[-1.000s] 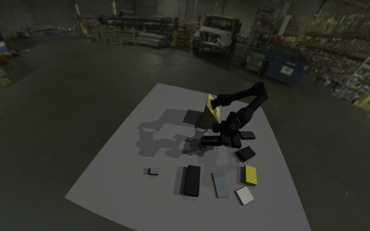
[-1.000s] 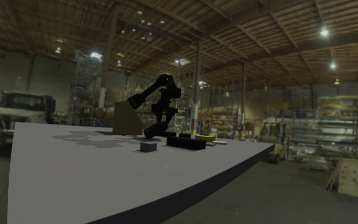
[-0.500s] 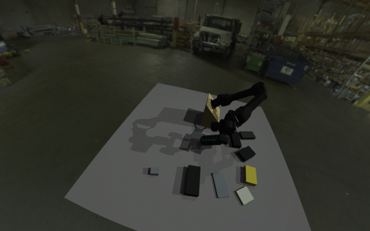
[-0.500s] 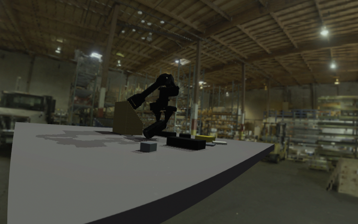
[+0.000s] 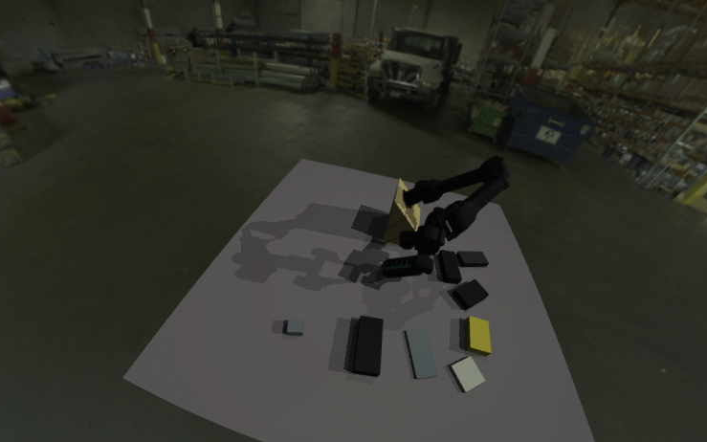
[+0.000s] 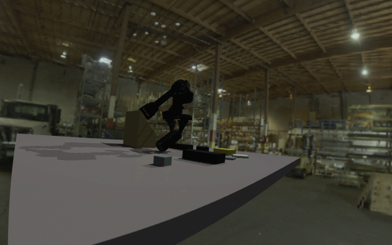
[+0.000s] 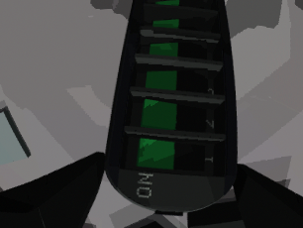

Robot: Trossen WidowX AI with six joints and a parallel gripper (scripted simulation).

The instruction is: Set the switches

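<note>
A: Top view: controller unit [image 5: 404, 265] held in the tool [image 5: 424, 262], lifted over the bench [image 5: 208, 340], near the dark modules [image 5: 468, 293].

B: Exterior view: unit [image 6: 168, 140] tilted, one end low. Step, I judge: tipping it to read the label.

A: Wrist view: tool [image 7: 164, 209] clamps the unit's [image 7: 174, 94] ON end; here the green rockers show clearest. Label unseen; next, rotate further.

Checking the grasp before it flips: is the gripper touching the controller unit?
Touching: wrist view shows the gripper pinching the controller unit; exterior shows it tilted.
</note>
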